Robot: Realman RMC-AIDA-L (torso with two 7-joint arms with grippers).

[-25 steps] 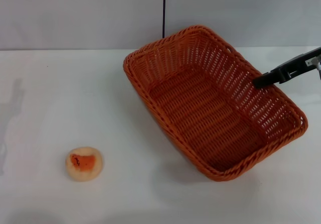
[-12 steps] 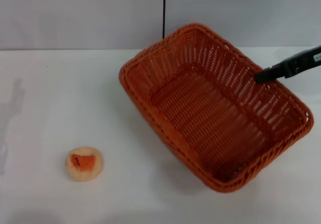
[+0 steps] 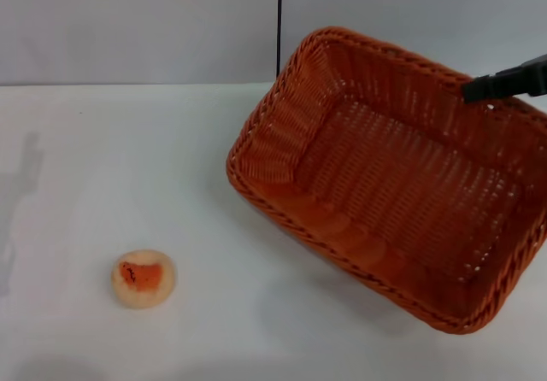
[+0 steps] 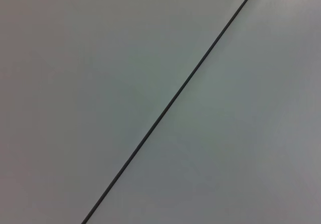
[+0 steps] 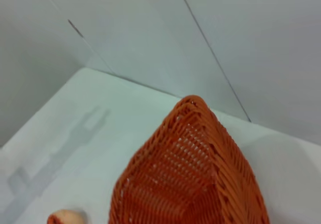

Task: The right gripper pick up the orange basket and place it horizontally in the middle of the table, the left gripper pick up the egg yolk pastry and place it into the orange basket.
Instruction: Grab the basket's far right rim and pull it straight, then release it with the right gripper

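Observation:
The orange basket (image 3: 386, 195) hangs tilted above the right half of the white table (image 3: 128, 159), its open side turned toward me. My right gripper (image 3: 473, 89) comes in from the right edge and is shut on the basket's far rim. In the right wrist view the basket (image 5: 190, 184) fills the lower middle. The egg yolk pastry (image 3: 144, 278), cream with an orange-red patch, lies on the table at the near left, well apart from the basket; it also shows as the pastry (image 5: 65, 217) in the right wrist view. My left gripper is out of view.
A light grey wall (image 3: 137, 22) with a dark vertical seam (image 3: 279, 18) backs the table. The left wrist view holds only that wall and its seam (image 4: 170, 103). An arm's shadow (image 3: 19, 202) falls on the table's left edge.
The right gripper has raised the basket and swung it rightward, turning it so its long side runs more across the table. The pastry has not moved.

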